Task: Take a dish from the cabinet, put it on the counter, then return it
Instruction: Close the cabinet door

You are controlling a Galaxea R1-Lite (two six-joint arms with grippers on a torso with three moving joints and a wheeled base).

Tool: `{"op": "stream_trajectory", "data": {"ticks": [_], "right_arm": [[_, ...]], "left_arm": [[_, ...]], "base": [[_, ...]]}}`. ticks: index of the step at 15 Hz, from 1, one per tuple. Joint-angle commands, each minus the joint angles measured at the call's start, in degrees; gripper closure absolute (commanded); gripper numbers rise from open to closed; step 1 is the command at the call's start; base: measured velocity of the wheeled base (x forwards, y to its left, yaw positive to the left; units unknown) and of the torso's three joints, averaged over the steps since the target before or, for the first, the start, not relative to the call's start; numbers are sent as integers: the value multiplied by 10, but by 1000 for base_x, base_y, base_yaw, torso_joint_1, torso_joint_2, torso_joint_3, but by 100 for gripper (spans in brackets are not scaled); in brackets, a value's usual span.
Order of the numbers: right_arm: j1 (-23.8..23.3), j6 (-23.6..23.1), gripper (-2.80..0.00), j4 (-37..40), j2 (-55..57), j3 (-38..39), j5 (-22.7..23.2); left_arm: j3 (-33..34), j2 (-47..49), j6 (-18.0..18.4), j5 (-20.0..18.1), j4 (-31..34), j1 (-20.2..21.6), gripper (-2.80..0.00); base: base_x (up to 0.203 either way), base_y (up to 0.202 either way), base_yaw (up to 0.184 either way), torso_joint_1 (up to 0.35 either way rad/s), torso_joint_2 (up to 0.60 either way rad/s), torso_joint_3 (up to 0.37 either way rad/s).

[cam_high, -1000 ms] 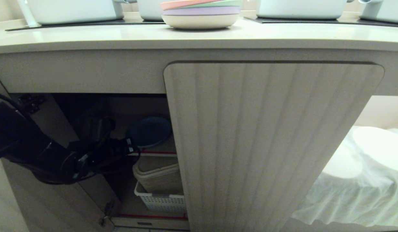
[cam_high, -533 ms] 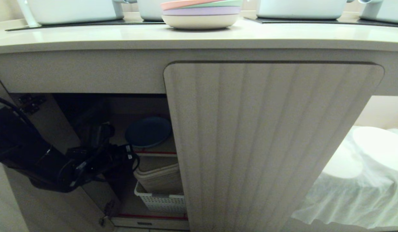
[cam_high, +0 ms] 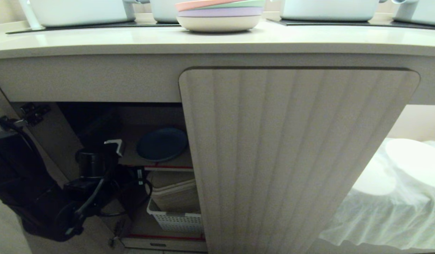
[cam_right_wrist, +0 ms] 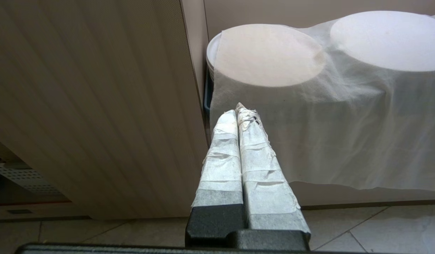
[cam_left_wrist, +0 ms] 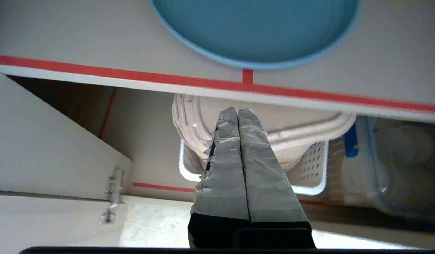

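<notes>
One blue plate [cam_high: 162,144], one stack of plates [cam_high: 219,16], one white basket [cam_high: 175,220], two grippers: left gripper [cam_left_wrist: 237,110], right gripper [cam_right_wrist: 237,108].

My left arm [cam_high: 37,197] is matte black and bulky, with a thick rounded wrist housing just left of the cabinet's red-edged shelf [cam_high: 170,168]. Black cables loop along it, one pale grey lead curves across the joint, and a small white bracket sits on top. My left gripper [cam_left_wrist: 237,111] has two long tapered fingers wrapped in scuffed, frayed grey tape on a black base. My right gripper [cam_right_wrist: 238,111] looks alike, bound in wrinkled white tape bands.
</notes>
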Motion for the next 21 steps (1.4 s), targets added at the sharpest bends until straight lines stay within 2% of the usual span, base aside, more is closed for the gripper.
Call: {"op": "stream_trajectory", "data": {"ticks": [1,7,9,12,16,19,21], "right_arm": [[0,0,0,0,0,0,0],[1,0,0,0,0,0,0],[1,0,0,0,0,0,0],[1,0,0,0,0,0,0],[1,0,0,0,0,0,0],[0,0,0,0,0,0,0],[0,0,0,0,0,0,0]], "left_arm": [[28,0,13,-1,-31,-2,0],[91,-61,28,8,-42,-32,0],[134,-89,33,34,-44,-32,0],[199,-143,33,96,-45,-33,0],[257,-251,31,122,-39,-31,0],[261,-331,24,149,11,-26,0],[262,-390,18,150,70,-30,0]], "base": [[0,0,0,0,0,0],[0,0,0,0,0,0],[0,0,0,0,0,0],[0,0,0,0,0,0],[0,0,0,0,0,0],[0,0,0,0,0,0],[0,0,0,0,0,0]]}}
